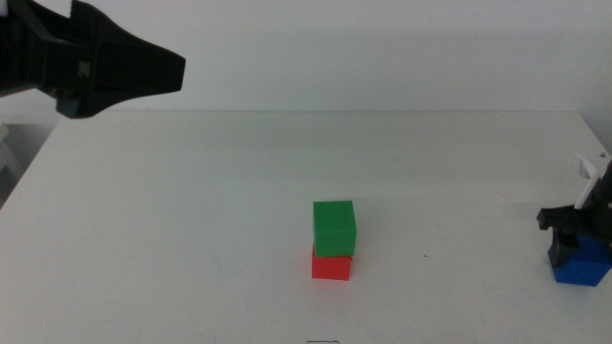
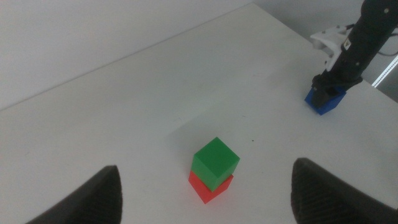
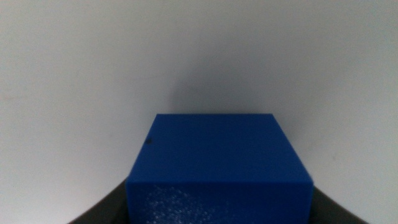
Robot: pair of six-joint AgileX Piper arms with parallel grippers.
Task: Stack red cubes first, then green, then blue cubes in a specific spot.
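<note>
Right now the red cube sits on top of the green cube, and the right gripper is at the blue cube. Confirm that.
Not quite: the order is reversed. The middle view shows the green cube on top of the red cube. The right gripper is indeed at the blue cube.

this looks like a robotics lab or a test bench, not a home. the table (image 1: 191, 210) is plain white and carries nothing domestic, only three small matte cubes in pure colours: a green cube (image 1: 334, 227) on a red cube (image 1: 331, 267), and a blue cube (image 1: 580, 268) near the edge. behind the table there is a bare white wall (image 1: 382, 48) (no decoration on it). two dark robot arms reach over the surface, and each one carries a camera.
</note>
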